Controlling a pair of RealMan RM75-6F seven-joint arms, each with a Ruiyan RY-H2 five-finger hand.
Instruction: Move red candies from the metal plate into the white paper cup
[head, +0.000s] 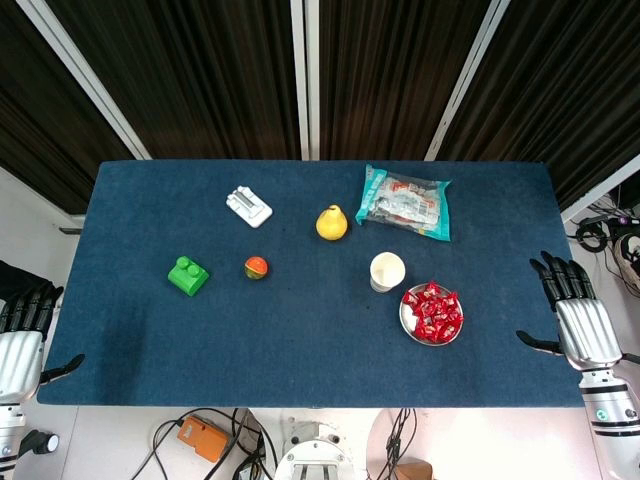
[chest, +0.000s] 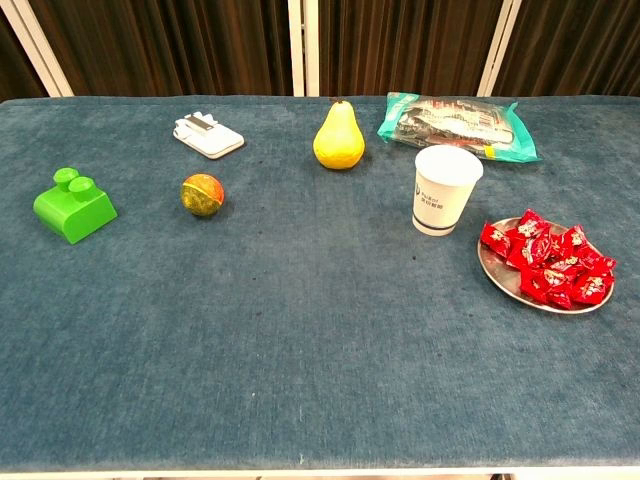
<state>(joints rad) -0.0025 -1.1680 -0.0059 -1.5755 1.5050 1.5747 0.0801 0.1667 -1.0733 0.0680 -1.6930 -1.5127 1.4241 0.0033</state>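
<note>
Several red wrapped candies (head: 434, 312) (chest: 548, 262) lie heaped on a round metal plate (head: 408, 321) (chest: 500, 270) at the right front of the blue table. Just behind and left of the plate stands the white paper cup (head: 386, 272) (chest: 443, 191), upright and open at the top. My right hand (head: 575, 312) hangs off the table's right edge, fingers spread, holding nothing, well to the right of the plate. At the table's left edge my left hand (head: 22, 335) is likewise spread and empty. Neither hand shows in the chest view.
A yellow pear (head: 332, 223) (chest: 338, 137), a snack bag (head: 405, 203) (chest: 456, 124), a white flat gadget (head: 249, 207) (chest: 208, 135), a red-green ball (head: 256, 267) (chest: 201, 194) and a green block (head: 187, 275) (chest: 73, 205) lie across the back and left of the table.
</note>
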